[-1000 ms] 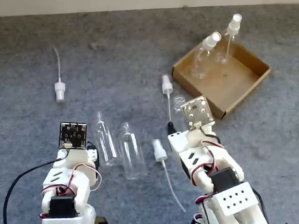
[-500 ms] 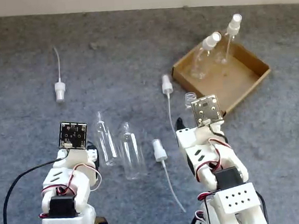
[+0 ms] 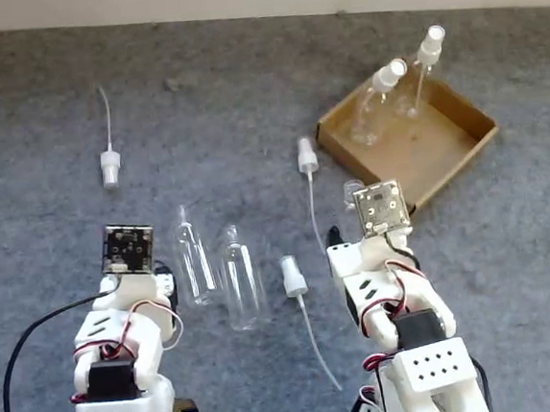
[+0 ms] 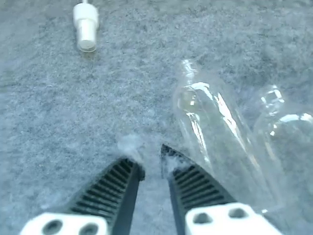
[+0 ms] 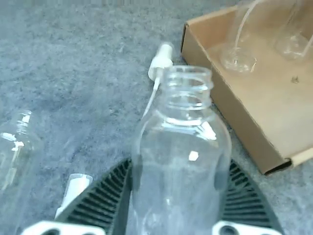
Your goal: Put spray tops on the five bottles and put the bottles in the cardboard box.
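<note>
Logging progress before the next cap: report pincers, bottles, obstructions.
Right pincer shut on uncapped bottle, near cardboard box. Left pincer open, empty, beside two lying bottles. Two capped bottles in box. Nothing blocking.

"How much of the clear bottle can you actually see?"

"In the right wrist view its base runs off the picture's edge, and its body covers the inner faces of the right gripper. In the high view just its neck peeks out; the right arm's wrist hides the rest."

"And the two bottles in the cardboard box?"

"The right wrist view cuts them off above their bases."

"And the left wrist view?"

"The farther lying bottle is clipped by the picture's edge, and the spray top loses its tube there too."
</note>
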Controlling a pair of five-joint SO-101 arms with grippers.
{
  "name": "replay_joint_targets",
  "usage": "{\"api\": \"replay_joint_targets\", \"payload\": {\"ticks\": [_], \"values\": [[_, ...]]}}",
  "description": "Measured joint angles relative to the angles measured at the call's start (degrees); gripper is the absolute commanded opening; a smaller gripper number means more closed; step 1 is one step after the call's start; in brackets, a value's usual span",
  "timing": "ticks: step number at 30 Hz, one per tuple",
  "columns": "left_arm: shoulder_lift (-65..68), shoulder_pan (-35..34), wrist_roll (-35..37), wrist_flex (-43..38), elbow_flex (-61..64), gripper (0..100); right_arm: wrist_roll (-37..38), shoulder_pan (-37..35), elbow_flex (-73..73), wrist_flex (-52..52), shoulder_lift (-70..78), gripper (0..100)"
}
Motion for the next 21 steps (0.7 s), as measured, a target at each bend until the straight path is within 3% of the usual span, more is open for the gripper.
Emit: {"api": "replay_joint_targets", "payload": {"ticks": [5, 11, 21], "values": [[0.0, -2.11, -5.19, 0.79, -2.99, 1, 0.0, 0.0, 0.0, 0.0, 0.0, 19.2], [0.0, -2.64, -12.92, 7.82, -10.73, 1, 0.0, 0.0, 0.0, 0.0, 0.0, 19.2], [-0.7, -2.9, -14.15, 15.3, -21.01, 1, 0.0, 0.0, 0.0, 0.0, 0.0, 19.2]]}}
